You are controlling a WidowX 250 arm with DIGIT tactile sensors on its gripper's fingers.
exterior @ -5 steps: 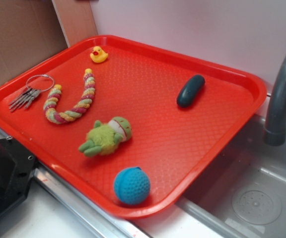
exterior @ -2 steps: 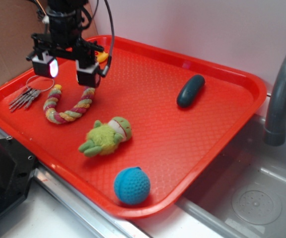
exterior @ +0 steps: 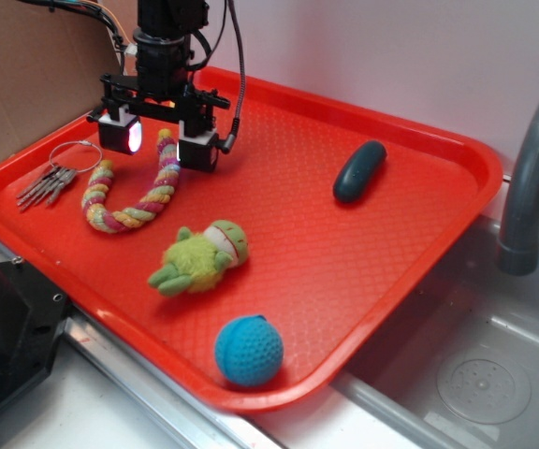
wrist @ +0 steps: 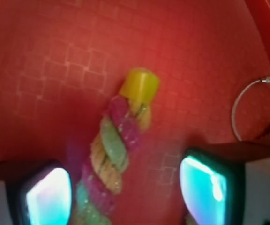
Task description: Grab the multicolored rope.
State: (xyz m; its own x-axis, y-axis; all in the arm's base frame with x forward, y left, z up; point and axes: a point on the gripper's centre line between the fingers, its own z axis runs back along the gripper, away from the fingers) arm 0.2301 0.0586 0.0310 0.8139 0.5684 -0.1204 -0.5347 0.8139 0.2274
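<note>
We count one multicolored rope (exterior: pixel 138 198) on the red tray (exterior: pixel 363 253), one plush frog (exterior: pixel 199 259), one blue ball (exterior: pixel 248 350). Our end effector (exterior: pixel 160 142) hangs spread wide, straddling the rope's far arm.

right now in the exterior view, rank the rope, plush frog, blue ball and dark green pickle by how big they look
1. The multicolored rope, longest by far even bent in a U.
2. The plush frog.
3. The blue ball; it sits nearer the camera.
4. The dark green pickle.
</note>
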